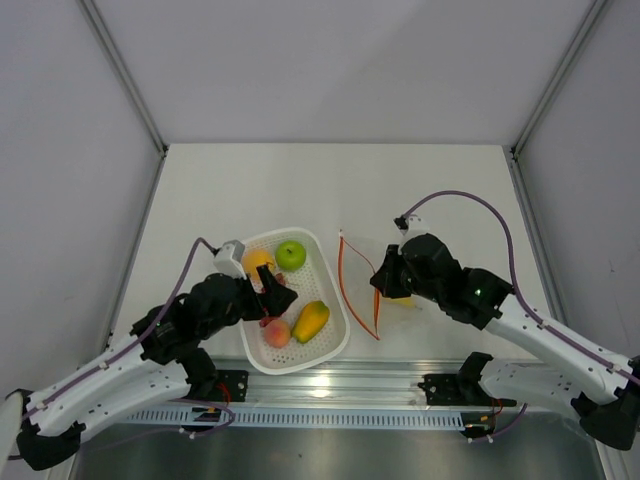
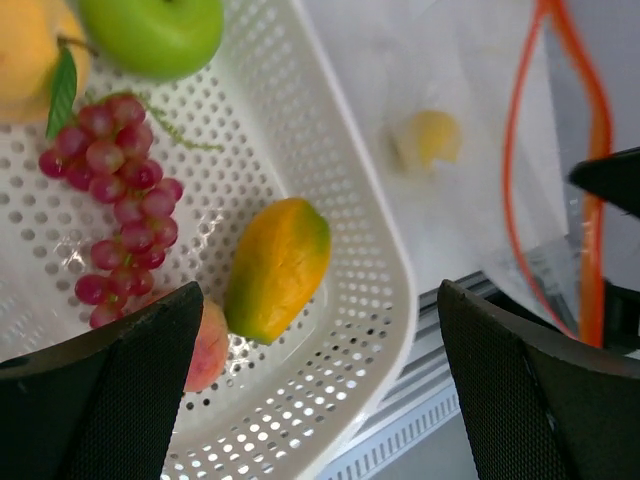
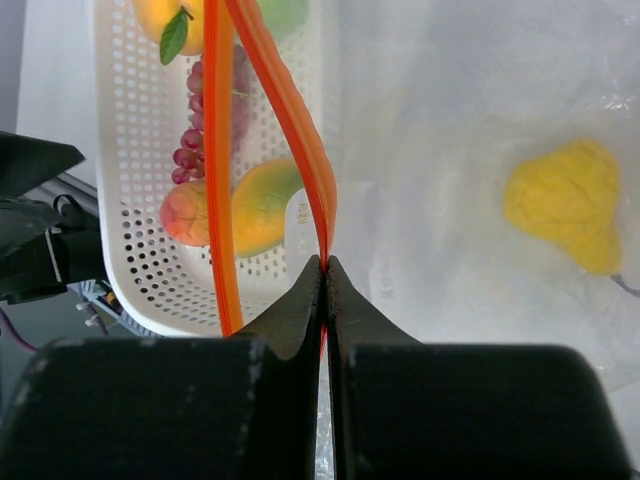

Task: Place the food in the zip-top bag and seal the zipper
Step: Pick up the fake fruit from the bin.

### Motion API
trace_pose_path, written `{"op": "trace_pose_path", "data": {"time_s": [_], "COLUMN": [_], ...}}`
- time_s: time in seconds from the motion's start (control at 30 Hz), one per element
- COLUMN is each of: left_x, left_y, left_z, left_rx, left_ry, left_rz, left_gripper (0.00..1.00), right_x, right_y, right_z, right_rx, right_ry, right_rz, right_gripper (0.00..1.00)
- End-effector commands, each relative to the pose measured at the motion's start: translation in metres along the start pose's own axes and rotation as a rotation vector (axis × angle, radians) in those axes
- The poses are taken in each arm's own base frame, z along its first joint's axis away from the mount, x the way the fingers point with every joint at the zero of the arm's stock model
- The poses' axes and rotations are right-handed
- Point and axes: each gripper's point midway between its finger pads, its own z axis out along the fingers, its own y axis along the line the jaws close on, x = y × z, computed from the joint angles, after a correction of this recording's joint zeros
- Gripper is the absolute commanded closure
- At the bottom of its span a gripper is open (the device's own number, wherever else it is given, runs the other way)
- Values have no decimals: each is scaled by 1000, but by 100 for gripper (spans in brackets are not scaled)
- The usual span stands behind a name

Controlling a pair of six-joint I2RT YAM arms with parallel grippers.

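Mango (image 2: pixel 277 268) lies straight ahead of the left gripper (image 1: pixel 277 298), between its wide-apart fingers. Its long axis runs steeply away from them, so they would likely close across its narrow width. Peach (image 2: pixel 208 345) touches it by the left finger, with the grapes (image 2: pixel 125 200) beyond, all in the basket (image 2: pixel 400 300) under this nearer arm. The bag (image 3: pixel 450 120) lies off to this gripper's right. The right wrist view shows the right gripper (image 3: pixel 325 265) clamped on one zipper (image 3: pixel 300 130) lip, the other lip bowed open, and the pear (image 3: pixel 565 205) inside.
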Motion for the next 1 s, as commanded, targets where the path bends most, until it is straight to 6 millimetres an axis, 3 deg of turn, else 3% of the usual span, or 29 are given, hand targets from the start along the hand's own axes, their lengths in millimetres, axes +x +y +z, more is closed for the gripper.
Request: {"op": "trace_pose_path", "data": {"time_s": [0.0, 0.07, 0.1, 0.23, 0.53, 0.8, 0.97], "left_x": [43, 45, 56, 59, 80, 67, 75], "left_y": [31, 20, 27, 20, 18, 5, 10], "left_z": [13, 17, 23, 31, 61, 79, 88], "left_rx": [-60, 14, 11, 50, 29, 30, -12], "left_ry": [97, 96, 116, 129, 246, 224, 263], "left_rz": [-57, -85, -73, -12, 123, 205, 205], "left_gripper": [0, 0, 1, 0, 1, 0, 0], "right_x": [-1, 3, 3, 10, 7, 6, 6], "right_y": [-4, -3, -1, -6, -4, -8, -10], "right_z": [6, 11, 15, 21, 16, 11, 8], "right_rx": [38, 27, 23, 37, 15, 19, 19], "right_ry": [1, 16, 19, 39, 22, 13, 7], "right_rz": [-28, -28, -27, -28, -21, -15, -12], "right_gripper": [100, 100, 100, 100, 100, 100, 100]}}
